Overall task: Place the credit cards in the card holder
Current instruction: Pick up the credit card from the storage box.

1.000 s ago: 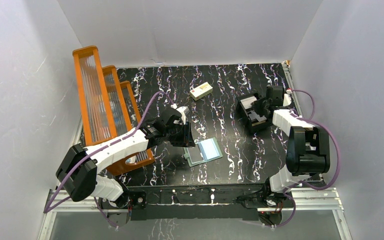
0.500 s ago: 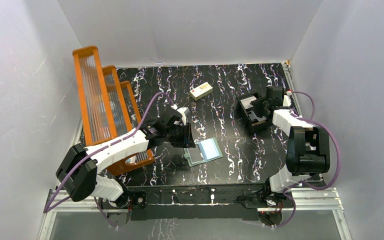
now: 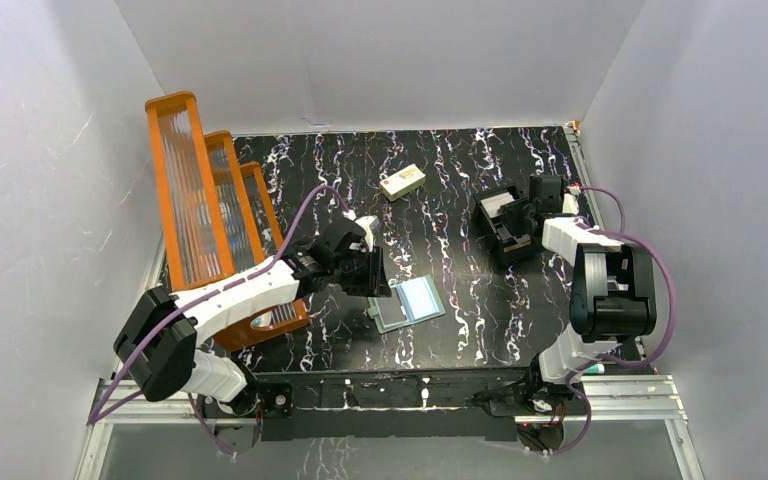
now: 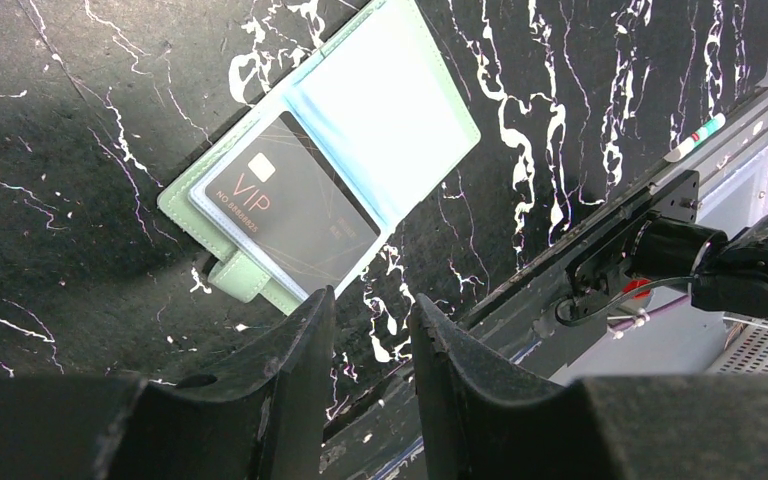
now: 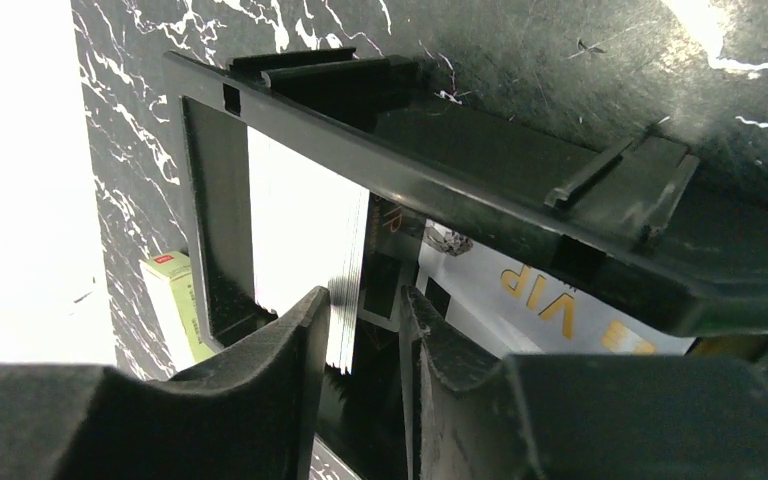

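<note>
The card holder [image 3: 409, 302] lies open on the black marbled table, pale blue lining up. In the left wrist view the card holder [image 4: 380, 110] has a dark VIP card [image 4: 285, 215] tucked in its left half. My left gripper [image 3: 368, 268] hovers just left of it, and the left gripper [image 4: 370, 310] is open with nothing in it. Several whitish credit cards [image 5: 305, 225] stand stacked in a black tray [image 5: 440, 180], and one pale VIP card [image 5: 550, 300] lies flat there. My right gripper [image 5: 363, 300] reaches into this tray [image 3: 503, 243] with jaws apart beside the stack's edge.
Three orange racks [image 3: 205, 215] stand along the left side, close to my left arm. A cream block [image 3: 401, 182] lies at the back middle. White walls close in the table on three sides. The metal rail [image 3: 390, 395] runs along the near edge.
The right gripper's jaws have opened a little, and the right arm has moved slightly down at the tray. The left arm and the card holder have stayed put.
</note>
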Controlling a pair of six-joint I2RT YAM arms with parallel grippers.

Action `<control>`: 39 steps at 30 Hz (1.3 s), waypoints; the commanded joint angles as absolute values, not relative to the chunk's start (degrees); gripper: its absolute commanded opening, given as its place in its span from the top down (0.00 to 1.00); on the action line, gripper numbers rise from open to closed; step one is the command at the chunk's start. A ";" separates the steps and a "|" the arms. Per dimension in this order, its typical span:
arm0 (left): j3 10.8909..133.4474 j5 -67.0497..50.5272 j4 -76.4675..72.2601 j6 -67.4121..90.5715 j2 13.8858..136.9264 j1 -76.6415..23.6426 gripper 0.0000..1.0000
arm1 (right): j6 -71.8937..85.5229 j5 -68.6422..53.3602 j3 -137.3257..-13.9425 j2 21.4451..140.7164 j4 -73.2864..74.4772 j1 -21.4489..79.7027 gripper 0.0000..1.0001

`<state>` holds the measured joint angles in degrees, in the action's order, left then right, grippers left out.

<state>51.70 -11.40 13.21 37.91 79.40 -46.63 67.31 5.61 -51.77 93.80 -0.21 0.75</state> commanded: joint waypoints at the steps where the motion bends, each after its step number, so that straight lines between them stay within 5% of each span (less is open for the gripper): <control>1: 52.56 -12.77 12.83 37.82 80.34 -47.04 0.67 | 68.55 6.87 -52.79 92.72 -3.83 0.53 0.63; 17: 53.24 -12.20 12.35 38.76 82.31 -49.24 0.67 | 70.49 9.68 -52.76 89.77 -4.82 0.53 0.75; 29: 53.11 -11.54 12.38 39.10 82.03 -49.74 0.68 | 69.63 8.27 -53.23 88.53 -3.24 0.53 1.00; 39: 54.20 -12.20 12.18 39.80 81.74 -49.92 0.67 | 63.91 8.53 -50.95 75.80 5.71 0.53 1.00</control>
